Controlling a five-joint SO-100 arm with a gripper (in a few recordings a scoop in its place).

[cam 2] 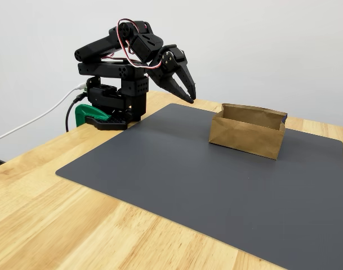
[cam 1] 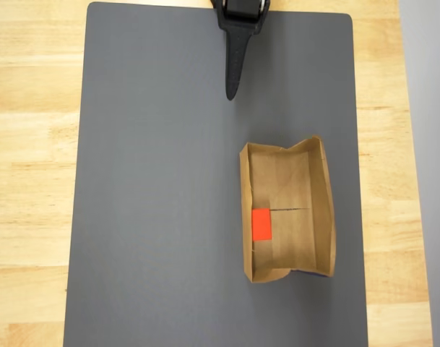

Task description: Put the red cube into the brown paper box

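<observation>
The red cube (cam 1: pixel 261 224) lies on the floor of the brown paper box (cam 1: pixel 325 217), pressed against the box's left wall in the overhead view, just below the fold line. In the fixed view the box (cam 2: pixel 247 136) stands on the mat's far right part and its walls hide the cube. My gripper (cam 1: pixel 232 92) hangs shut and empty over the mat's far edge, well apart from the box. In the fixed view the gripper (cam 2: pixel 191 95) points down and to the right, held above the table with the arm folded back.
A dark grey mat (cam 1: pixel 162 217) covers most of the wooden table (cam 1: pixel 32 181). The arm's black base with a green clamp (cam 2: pixel 92 115) sits at the table's far left in the fixed view, with cables trailing off to the left.
</observation>
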